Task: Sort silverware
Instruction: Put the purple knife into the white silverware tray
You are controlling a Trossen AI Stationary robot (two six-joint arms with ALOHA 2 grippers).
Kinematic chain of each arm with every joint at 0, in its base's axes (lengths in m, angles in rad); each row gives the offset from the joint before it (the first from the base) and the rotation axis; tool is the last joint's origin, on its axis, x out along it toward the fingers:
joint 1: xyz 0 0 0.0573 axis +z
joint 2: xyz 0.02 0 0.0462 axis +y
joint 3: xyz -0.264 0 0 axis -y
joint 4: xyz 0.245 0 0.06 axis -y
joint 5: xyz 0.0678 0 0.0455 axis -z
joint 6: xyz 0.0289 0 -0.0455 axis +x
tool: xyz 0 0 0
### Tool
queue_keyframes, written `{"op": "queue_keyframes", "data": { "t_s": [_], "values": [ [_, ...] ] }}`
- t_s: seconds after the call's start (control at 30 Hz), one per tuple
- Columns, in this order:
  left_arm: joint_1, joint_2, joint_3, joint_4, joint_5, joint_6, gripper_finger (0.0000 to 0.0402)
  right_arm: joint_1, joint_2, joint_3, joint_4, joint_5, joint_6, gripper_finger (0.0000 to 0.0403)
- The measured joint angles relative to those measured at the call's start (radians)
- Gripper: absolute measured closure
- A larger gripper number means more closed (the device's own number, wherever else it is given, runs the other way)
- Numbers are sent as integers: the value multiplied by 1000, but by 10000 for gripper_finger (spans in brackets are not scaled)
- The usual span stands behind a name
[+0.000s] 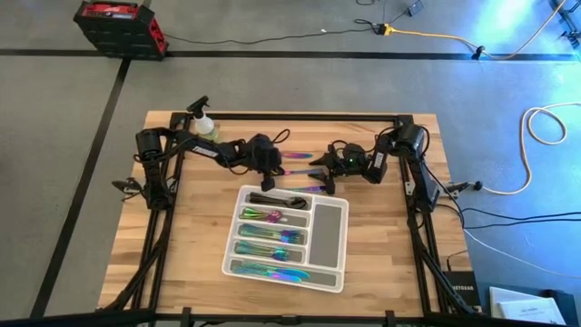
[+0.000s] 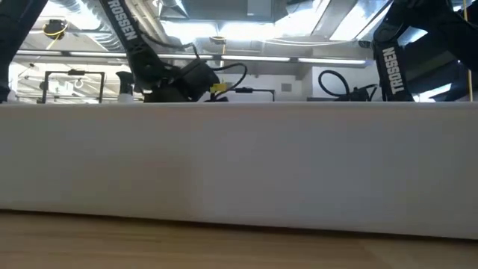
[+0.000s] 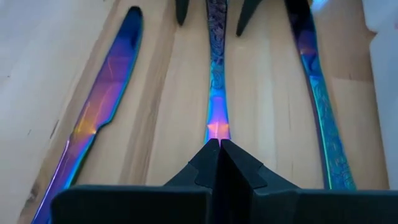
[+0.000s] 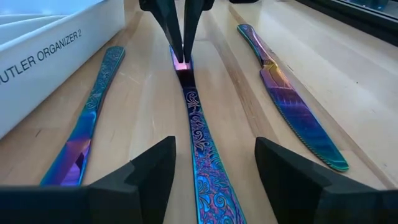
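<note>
Wooden tabletop (image 1: 381,263) carries a white organizer tray (image 1: 329,227) of sorted silverware near its middle. Between tray and far edge lie three iridescent pieces. The left gripper (image 3: 220,144) is clamped on the middle piece's (image 4: 198,134) tip; the right gripper (image 4: 214,163) straddles its handle, fingers spread wide, with a knife (image 4: 292,112) alongside.

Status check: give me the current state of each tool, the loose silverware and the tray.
left tool: shut on the middle piece's end.
right tool: open, straddling the same piece's other end.
middle piece: flat on the table, pinched at one end.
knife: loose on the table.
third piece: loose beside the tray.
tray: partly filled, long compartment empty.
</note>
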Motion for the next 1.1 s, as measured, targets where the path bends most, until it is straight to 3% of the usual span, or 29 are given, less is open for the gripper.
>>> {"op": "queue_keyframes", "data": {
  "t_s": [0.37, 0.7, 1.1],
  "values": [
    [1, -2, 92, -283, -25, 101, 402, 0, 0, 2, 0, 1, 12, 199],
    [5, -3, 96, -330, -48, 134, 402, 0, 0, 4, -7, -12, 18, 200],
    [6, -3, 96, -330, -48, 125, 402, -1, -3, 12, -50, -41, -32, 278]
  ]
}}
